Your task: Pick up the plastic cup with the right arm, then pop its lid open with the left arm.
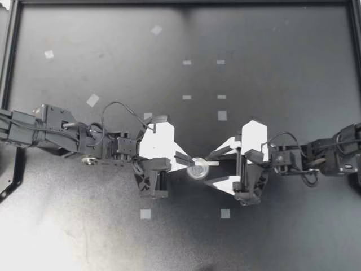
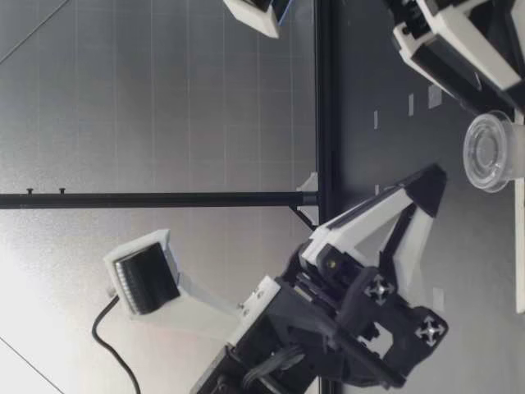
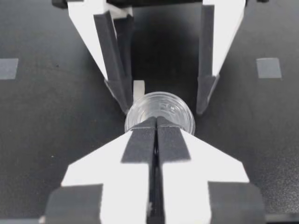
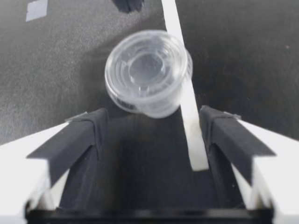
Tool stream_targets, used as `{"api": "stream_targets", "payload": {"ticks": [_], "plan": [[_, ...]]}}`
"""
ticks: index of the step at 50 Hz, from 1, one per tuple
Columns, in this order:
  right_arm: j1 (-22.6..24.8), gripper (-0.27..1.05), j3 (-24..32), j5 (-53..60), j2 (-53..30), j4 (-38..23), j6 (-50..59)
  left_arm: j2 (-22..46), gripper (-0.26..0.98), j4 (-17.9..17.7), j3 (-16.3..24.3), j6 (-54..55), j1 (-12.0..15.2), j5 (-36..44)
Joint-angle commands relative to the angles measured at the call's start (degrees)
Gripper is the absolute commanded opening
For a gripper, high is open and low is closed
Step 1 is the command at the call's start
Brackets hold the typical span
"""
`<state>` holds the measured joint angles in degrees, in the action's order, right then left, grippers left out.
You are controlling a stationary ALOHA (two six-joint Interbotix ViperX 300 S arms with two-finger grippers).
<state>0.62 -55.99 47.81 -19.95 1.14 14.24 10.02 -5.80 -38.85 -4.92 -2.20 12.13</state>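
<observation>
1. Both grippers meet over the table (image 1: 271, 84). My left gripper (image 1: 189, 160) is closed above the rim of the clear cup (image 1: 197, 169), and my right gripper (image 1: 208, 168) gapes around it, beside a white strip (image 1: 214, 163).
2. Low view: the cup (image 2: 490, 152) stands upright between the grippers, its round face toward that camera.
3. Left wrist: the closed fingertips (image 3: 140, 142) hover over the cup's near rim. The cup looks unheld to me, so it wants a gentle, steady pinch.
4. Right wrist: the cup (image 4: 147, 72) lies just ahead of the spread fingers. I judge they should centre on its wall, clear of the strip, before squeezing.

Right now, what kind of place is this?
Probably a robotics lab bench: a black table with tape marks, a metal frame around it, and a left arm and right arm meeting over a clear cup.
</observation>
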Motion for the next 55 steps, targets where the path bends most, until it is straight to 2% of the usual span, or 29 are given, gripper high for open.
{"api": "stream_targets", "payload": {"ticks": [1,13,55], "plan": [[0.18,0.76,1.32,0.62,0.35,0.09,-0.09,-0.7,-0.08,0.09,1.14,0.09,-0.35,0.62],[0.18,0.76,2.11,0.62,-0.79,0.18,-0.09,0.09,-0.08,0.09,1.14,0.62,-1.14,0.53],[0.09,0.76,2.81,0.26,-1.49,-0.26,-0.35,2.81,-0.08,0.0,0.53,0.97,-1.14,1.67]]}}
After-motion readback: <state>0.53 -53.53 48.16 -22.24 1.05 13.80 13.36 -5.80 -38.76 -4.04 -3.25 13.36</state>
